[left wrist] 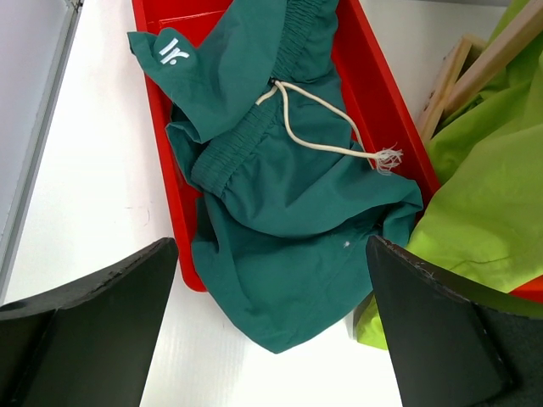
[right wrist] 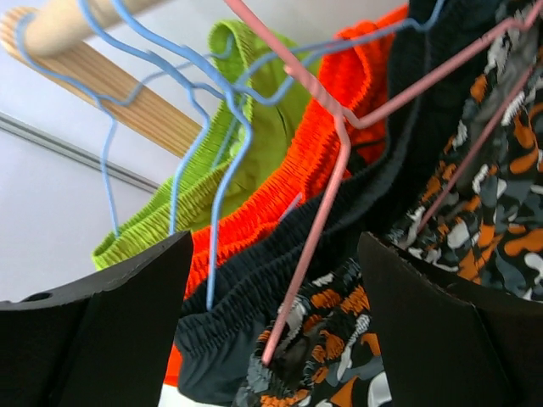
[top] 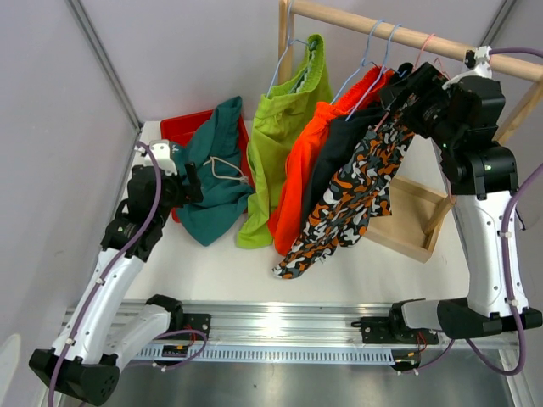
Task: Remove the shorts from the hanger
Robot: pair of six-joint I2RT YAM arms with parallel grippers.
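Below the round wooden rail [top: 407, 36]: lime green fabric shorts [top: 280, 144], bright orange shorts [top: 301, 170], dark navy shorts [top: 335, 148] and camouflage shorts [top: 356, 191] hang on wire hangers.
Left of rail: teal green shorts [top: 216, 170] lie in a red plastic tray [top: 182, 127].
Left gripper [left wrist: 271, 250]: jaws wide and empty above the teal pair. Its wrist view and the top view show the white drawstring [left wrist: 314, 127].
Right gripper [right wrist: 276, 242]: jaws wide, holding nothing, at the rail. Its wrist view and the top view show the pink wire hanger [right wrist: 327, 178].

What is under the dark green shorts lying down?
A red tray lies under the teal shorts; its walls show on both sides. The shorts' lower part spills onto the white table. The tray's floor beneath them is covered.
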